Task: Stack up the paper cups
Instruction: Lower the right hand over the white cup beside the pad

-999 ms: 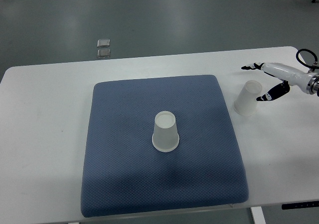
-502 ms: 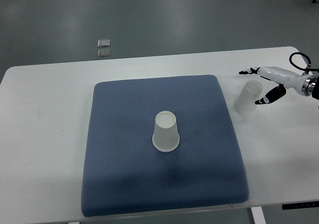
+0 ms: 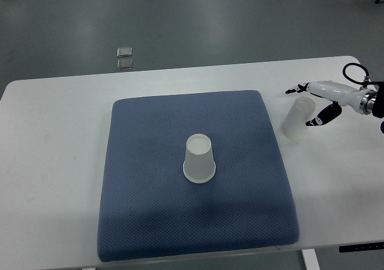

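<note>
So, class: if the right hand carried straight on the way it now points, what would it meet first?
The right hand points left, fingers spread. First in its line is the paper cup on the table, though height is unclear.

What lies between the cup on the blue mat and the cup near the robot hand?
Top view: nothing stands between the cup on the mat and the cup by the right robot hand; only bare blue mat, then white table.

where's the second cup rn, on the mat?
No, the second cup stands upside down on the white table, right of the blue mat, beside the right hand.
</note>
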Tool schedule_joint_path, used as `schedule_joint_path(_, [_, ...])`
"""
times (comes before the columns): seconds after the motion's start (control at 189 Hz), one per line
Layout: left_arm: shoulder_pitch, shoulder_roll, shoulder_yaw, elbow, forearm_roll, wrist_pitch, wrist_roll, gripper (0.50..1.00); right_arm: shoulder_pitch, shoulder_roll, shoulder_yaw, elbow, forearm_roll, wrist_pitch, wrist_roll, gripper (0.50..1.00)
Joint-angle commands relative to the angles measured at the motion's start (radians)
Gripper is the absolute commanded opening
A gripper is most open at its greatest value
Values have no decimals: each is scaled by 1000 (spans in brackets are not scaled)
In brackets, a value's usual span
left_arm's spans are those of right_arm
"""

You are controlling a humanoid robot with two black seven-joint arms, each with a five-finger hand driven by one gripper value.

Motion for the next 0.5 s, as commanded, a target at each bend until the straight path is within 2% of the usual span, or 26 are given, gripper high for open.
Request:
schedule_joint_path(0.0, [0, 0, 0, 0, 0, 0, 0, 1000, 6, 3, -12, -5, 1, 2, 0, 829])
schedule_joint_path(0.269, [0, 0, 0, 0, 0, 0, 0, 1000, 12, 3, -16, -13, 1, 9, 0, 797])
schedule_joint_path(0.497, [0, 0, 0, 0, 0, 0, 0, 1000, 14, 3, -23, -16, 0, 15, 1, 725])
